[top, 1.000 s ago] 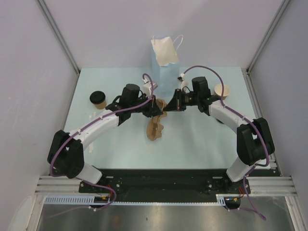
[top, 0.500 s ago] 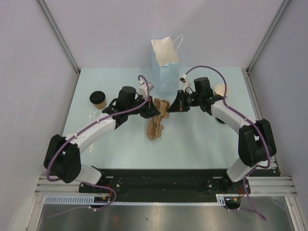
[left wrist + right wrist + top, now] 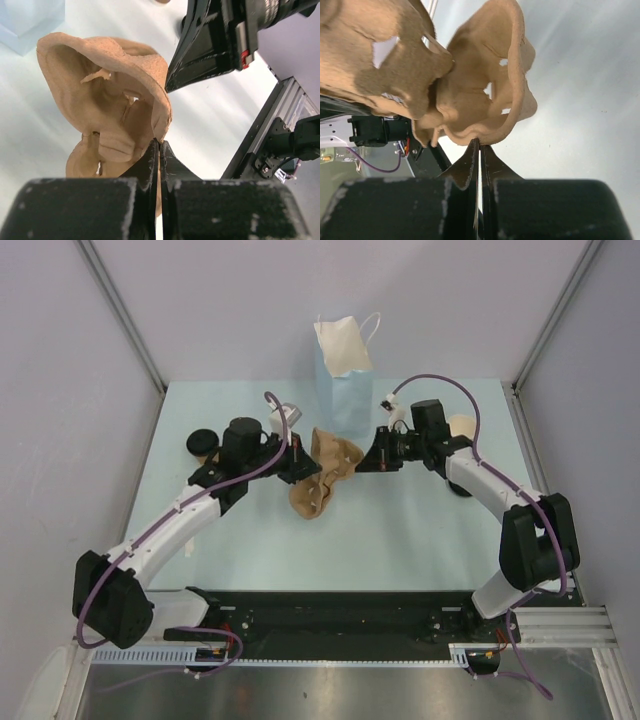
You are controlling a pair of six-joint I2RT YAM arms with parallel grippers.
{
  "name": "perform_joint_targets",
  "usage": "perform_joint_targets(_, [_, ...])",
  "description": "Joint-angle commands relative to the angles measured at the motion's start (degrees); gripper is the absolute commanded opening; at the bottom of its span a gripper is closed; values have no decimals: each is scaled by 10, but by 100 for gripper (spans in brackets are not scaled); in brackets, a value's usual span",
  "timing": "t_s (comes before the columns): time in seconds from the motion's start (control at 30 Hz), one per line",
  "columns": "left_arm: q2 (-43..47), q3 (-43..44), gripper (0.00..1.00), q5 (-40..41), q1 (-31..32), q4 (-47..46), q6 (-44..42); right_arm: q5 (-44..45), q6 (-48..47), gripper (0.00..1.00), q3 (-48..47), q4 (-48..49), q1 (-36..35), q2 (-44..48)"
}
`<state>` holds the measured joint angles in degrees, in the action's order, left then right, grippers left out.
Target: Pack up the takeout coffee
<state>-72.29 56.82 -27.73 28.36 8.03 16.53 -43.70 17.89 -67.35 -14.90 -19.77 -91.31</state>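
The left gripper [image 3: 159, 147] is clenched on the thin rim of the brown pulp carrier [image 3: 322, 472], and the right gripper [image 3: 480, 146] pinches the opposite rim. The carrier is held tilted between them, just in front of the light-blue paper bag [image 3: 343, 390]. The lidded coffee cup [image 3: 203, 443] stands on the bench [image 3: 400, 530] at the far left, close beside the left arm. A second tan cup [image 3: 464, 426] — open, it seems, though the right arm half hides it — stands at the right.
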Motion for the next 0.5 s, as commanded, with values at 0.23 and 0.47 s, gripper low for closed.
perform_joint_targets(0.23, [48, 83, 0, -27, -11, -9, 29, 86, -65, 0, 4, -39, 11, 15])
perform_joint_targets(0.47, [58, 59, 0, -31, -10, 15, 36, 48, -46, 0, 4, -13, 30, 27])
